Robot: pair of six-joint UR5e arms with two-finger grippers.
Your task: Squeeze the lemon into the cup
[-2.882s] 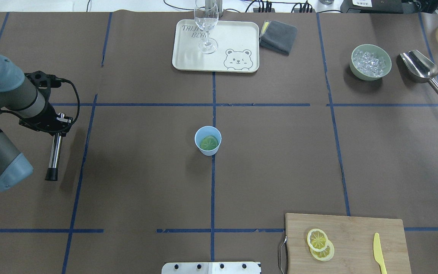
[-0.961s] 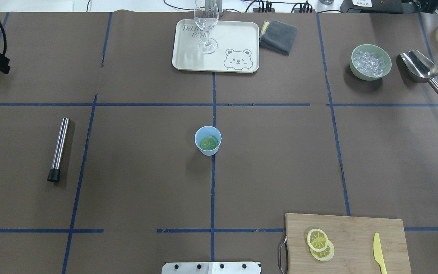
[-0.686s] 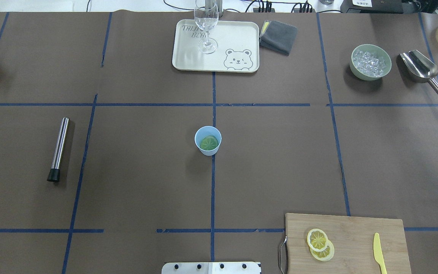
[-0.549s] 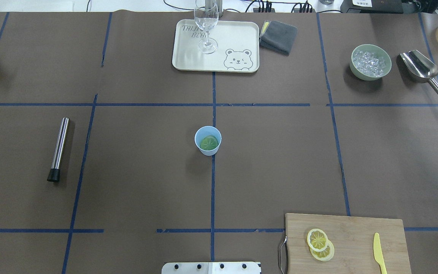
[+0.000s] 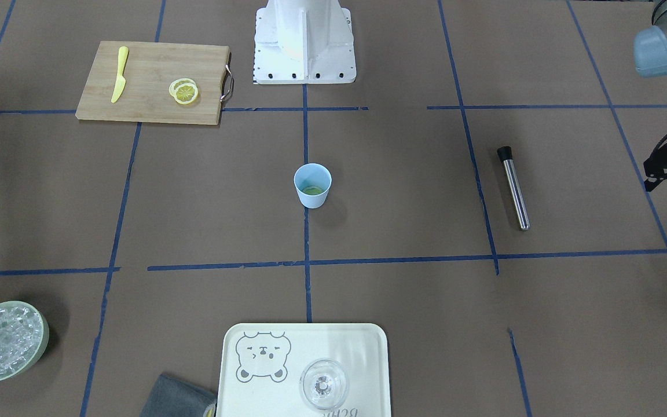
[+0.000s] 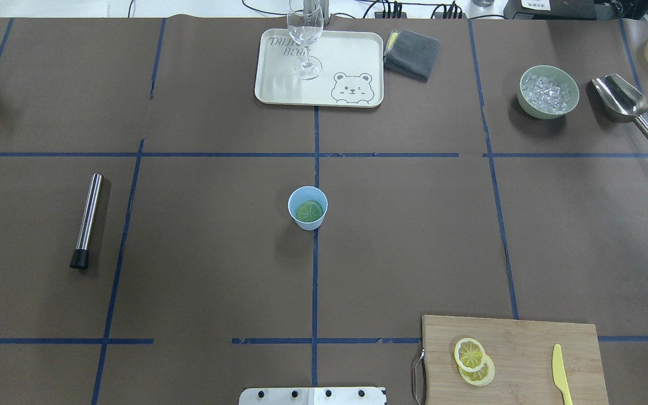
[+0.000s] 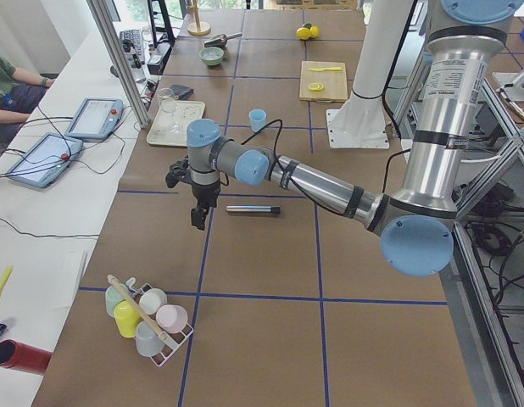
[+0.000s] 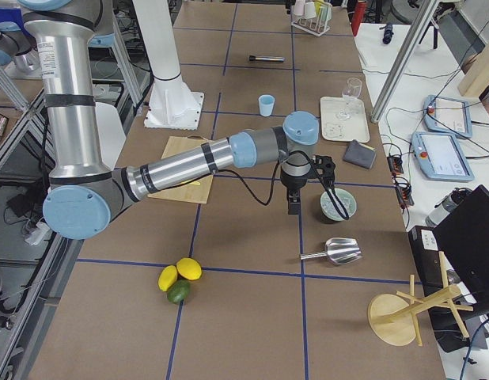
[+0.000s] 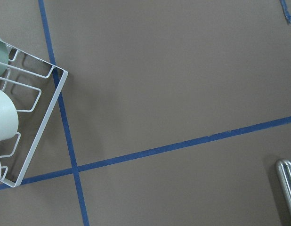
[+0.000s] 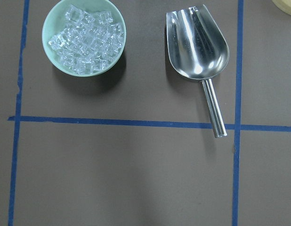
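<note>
Apparently near done: a round segmented slice (image 6: 309, 211), green-tinted, lies flat inside the small pale-blue tapered cup (image 6: 307, 220) at table centre; two thin yellow-rinded lemon slices (image 6: 469, 353) overlap on the wooden cutting board (image 6: 526, 337). The left gripper (image 7: 197, 222) and right gripper (image 8: 293, 207) hang well apart from the cup, so I'd call it finished; both are spread open.
</note>
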